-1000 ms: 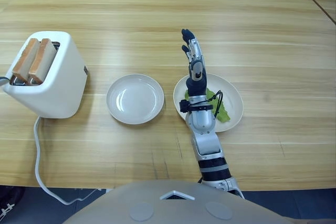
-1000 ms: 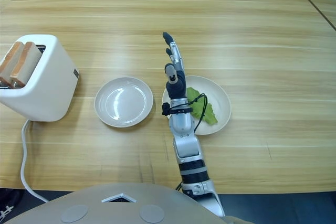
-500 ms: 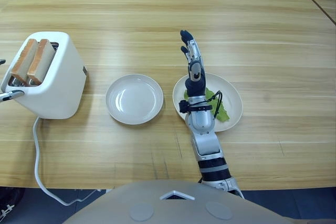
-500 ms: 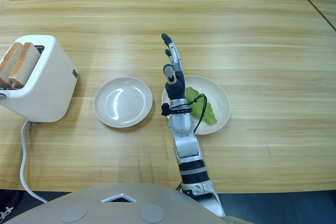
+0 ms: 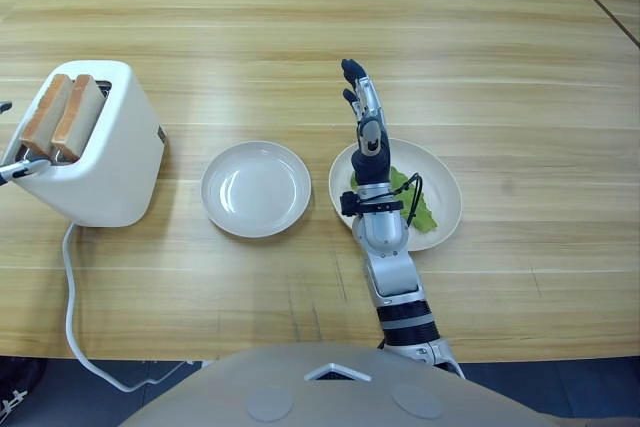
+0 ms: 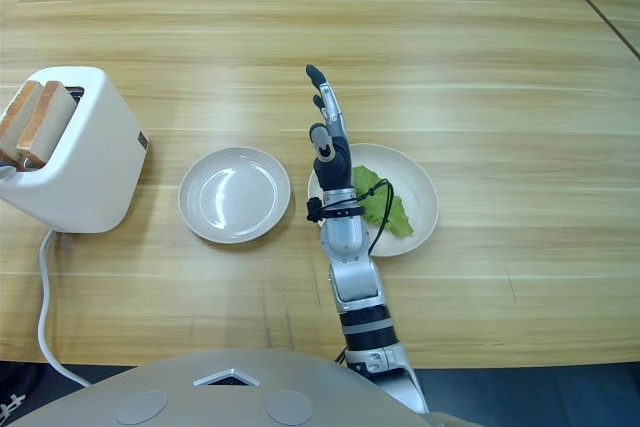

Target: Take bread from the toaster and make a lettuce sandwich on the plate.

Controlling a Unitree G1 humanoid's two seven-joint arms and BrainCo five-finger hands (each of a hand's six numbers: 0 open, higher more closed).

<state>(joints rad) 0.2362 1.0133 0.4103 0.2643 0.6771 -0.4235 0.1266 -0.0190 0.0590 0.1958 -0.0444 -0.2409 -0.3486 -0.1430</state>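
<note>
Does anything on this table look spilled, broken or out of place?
Nothing stands out. Two bread slices stand in the toaster, the lettuce lies on its plate, the other plate sits flat beside it, and the right robot hand is open.

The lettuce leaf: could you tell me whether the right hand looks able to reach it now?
Probably yes: the right hand, open, is just past the plate holding the lettuce leaf, with nothing covering it.
</note>
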